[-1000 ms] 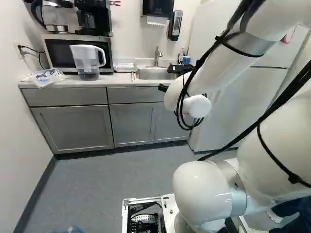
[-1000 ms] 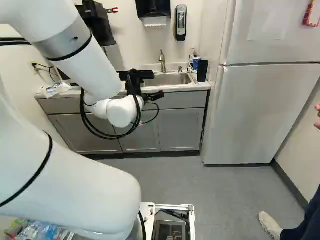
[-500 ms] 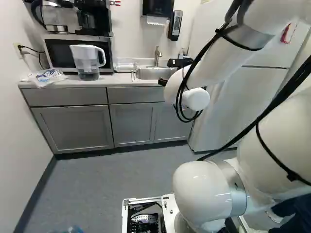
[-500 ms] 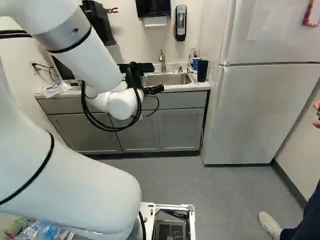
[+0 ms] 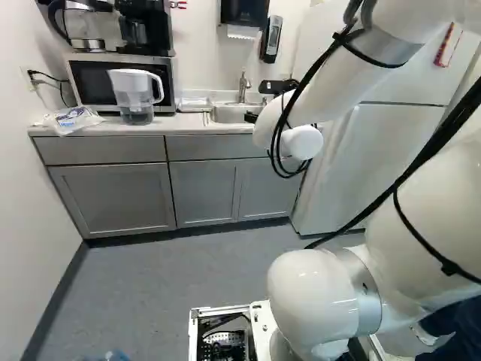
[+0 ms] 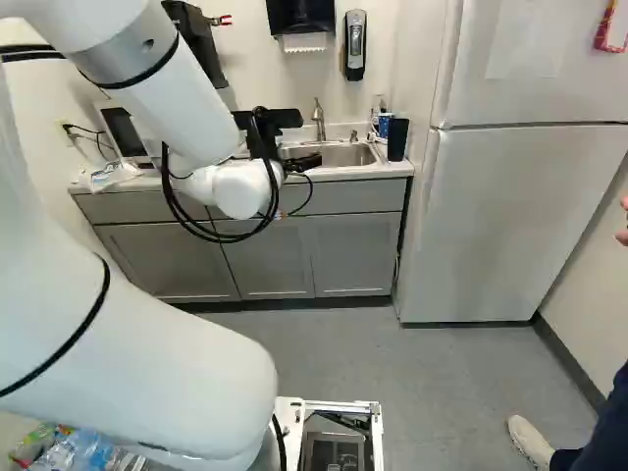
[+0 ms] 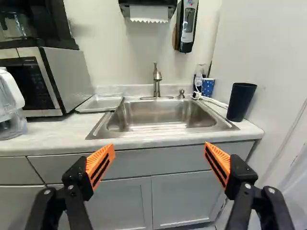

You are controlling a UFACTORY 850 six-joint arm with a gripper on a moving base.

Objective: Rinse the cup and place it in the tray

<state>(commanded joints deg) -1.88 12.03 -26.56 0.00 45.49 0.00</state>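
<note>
Right now, your black two-fingered gripper point(image 6: 306, 162) is released, its jaws spread wide and nothing gripped between them. In the wrist view, you see the gripper point(image 7: 159, 145) with its orange ribbed pads point(image 7: 100, 165) well apart, facing the grey cabinet fronts point(image 7: 177, 167) and the pale countertop point(image 7: 144, 142). You have the stainless steel sink point(image 7: 160, 116) ahead of it, with the brushed metal faucet point(image 7: 157, 84) standing upright at the sink's back edge.

The tall dark blue tapered cup point(image 7: 241, 101) stands upright on the countertop, just beside the sink on the refrigerator side, away from your gripper. Behind it, nearer the wall, you can find a small blue cup with white dots point(image 7: 207, 87), next to a clear bottle with a dark label point(image 7: 198, 80). A white cable point(image 7: 214, 102) lies on the countertop near these.

Your shallow silver tray point(image 7: 100, 103) sits on the other side of the sink, between it and the silver microwave point(image 7: 69, 79). The dark cup is outside that tray. In the left base view, you also see a clear water pitcher with a white lid point(image 5: 135, 96) in front of the microwave, and a crumpled clear plastic bag point(image 5: 69, 119) near the countertop's left end.
</note>
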